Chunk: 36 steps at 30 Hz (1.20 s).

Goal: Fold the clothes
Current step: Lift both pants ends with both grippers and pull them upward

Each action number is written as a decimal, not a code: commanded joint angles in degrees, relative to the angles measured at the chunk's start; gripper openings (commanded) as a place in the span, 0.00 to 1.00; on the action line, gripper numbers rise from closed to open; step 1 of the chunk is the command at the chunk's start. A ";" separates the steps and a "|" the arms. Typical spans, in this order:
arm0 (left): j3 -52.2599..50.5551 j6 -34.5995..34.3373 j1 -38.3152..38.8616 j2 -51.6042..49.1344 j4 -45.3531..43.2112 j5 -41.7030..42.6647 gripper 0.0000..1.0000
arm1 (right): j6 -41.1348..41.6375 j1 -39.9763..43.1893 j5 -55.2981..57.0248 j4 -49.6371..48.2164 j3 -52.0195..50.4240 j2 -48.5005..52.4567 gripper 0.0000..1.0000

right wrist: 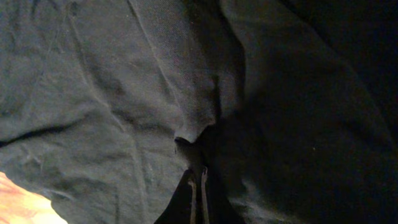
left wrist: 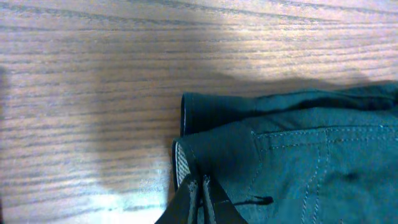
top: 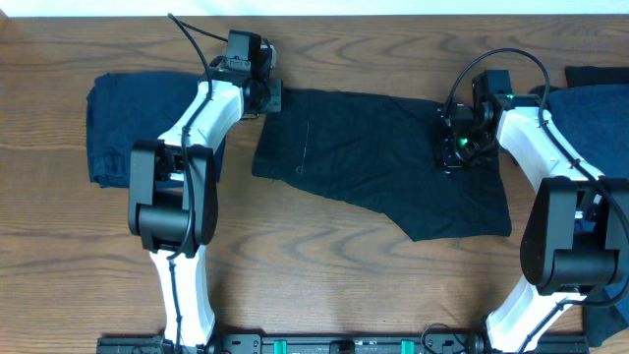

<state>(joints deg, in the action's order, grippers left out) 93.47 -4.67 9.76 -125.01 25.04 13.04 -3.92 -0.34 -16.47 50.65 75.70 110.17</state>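
Note:
A dark garment (top: 373,157) with stitched pockets lies spread flat in the middle of the table. My left gripper (top: 270,96) is at its upper left corner. In the left wrist view the fingers (left wrist: 200,186) are shut on the waistband corner of the garment (left wrist: 298,162). My right gripper (top: 457,147) is on the garment's upper right part. In the right wrist view its fingers (right wrist: 197,177) are shut on a raised pinch of the cloth (right wrist: 124,93). A folded navy garment (top: 118,128) lies at the far left. Another navy garment (top: 600,128) lies at the far right.
A dark cloth (top: 595,74) shows at the top right edge and another (top: 609,320) at the bottom right corner. The wooden table (top: 324,275) runs bare along the front. A rail (top: 344,344) spans the near edge between the arm bases.

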 commanded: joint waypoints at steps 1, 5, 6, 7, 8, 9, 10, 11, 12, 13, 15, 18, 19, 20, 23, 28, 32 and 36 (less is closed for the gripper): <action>-0.50 -0.55 -0.20 5.05 0.94 -0.68 0.06 | 0.68 -0.39 0.00 -0.09 0.02 -0.66 0.01; -0.50 -0.74 -0.20 8.37 3.85 -0.68 0.06 | 0.66 -0.39 0.00 -0.09 0.02 -0.66 0.01; -0.50 -0.83 -0.20 9.05 4.81 -0.68 0.06 | 0.68 -0.39 -0.02 -0.07 0.02 -0.66 0.01; -0.50 -1.25 -0.20 9.75 6.03 -0.68 0.06 | 0.68 -0.39 -0.02 -0.07 0.02 -0.66 0.01; -0.50 -1.64 -0.20 10.32 7.39 -0.68 0.06 | 0.68 -0.39 -0.02 0.02 0.04 -0.66 0.01; -0.50 -1.64 -0.20 10.97 8.79 -0.68 0.06 | 0.68 -0.39 -0.02 0.13 0.04 -0.66 0.01; -0.50 -1.64 -0.20 11.56 10.27 -0.68 0.06 | 0.68 -0.39 -0.02 0.28 0.04 -0.68 0.01; -0.50 -1.64 -0.20 12.07 11.91 -0.68 0.06 | 0.68 -0.37 -0.04 0.42 0.04 -0.68 0.01; -0.50 -1.84 -0.20 12.61 13.66 -0.68 0.06 | 0.70 -0.37 -0.09 0.59 0.07 -0.74 0.01; -0.50 -2.40 -0.20 13.16 15.69 -0.70 0.06 | 0.70 -0.37 -0.33 0.90 0.17 -0.87 0.01; -0.50 -3.43 -0.20 14.03 19.02 -0.68 0.06 | 0.74 -0.37 -1.57 2.19 0.63 -1.44 0.01; -0.50 -4.00 -0.20 15.61 25.42 -0.68 0.06 | 2.51 -0.35 -3.06 4.61 1.25 -3.67 0.01; -0.50 -4.39 -0.20 16.09 27.23 -0.68 0.06 | 3.15 -0.31 -3.06 5.40 1.25 -4.68 0.01; -0.50 -4.98 -0.20 16.50 29.29 -0.68 0.06 | 3.56 -0.20 -3.04 6.27 1.25 -5.73 0.01; -0.50 -6.88 -0.15 17.25 34.86 -0.66 0.06 | 5.31 0.15 -2.56 9.07 1.25 -8.87 0.01; -1.53 -9.44 1.38 17.16 41.68 -0.59 0.06 | 10.32 0.26 4.31 15.06 1.22 -11.72 0.01; -5.09 -9.66 3.80 17.16 41.77 -0.63 0.06 | 11.06 0.26 5.49 17.75 -0.07 -11.58 0.01; -9.51 -11.21 5.81 17.16 40.19 -0.66 0.06 | 12.41 0.28 6.62 17.99 -3.13 -11.58 0.01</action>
<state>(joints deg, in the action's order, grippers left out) 86.50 -13.93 14.37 -108.53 65.60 13.10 5.98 -0.34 -11.97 68.36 74.96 98.61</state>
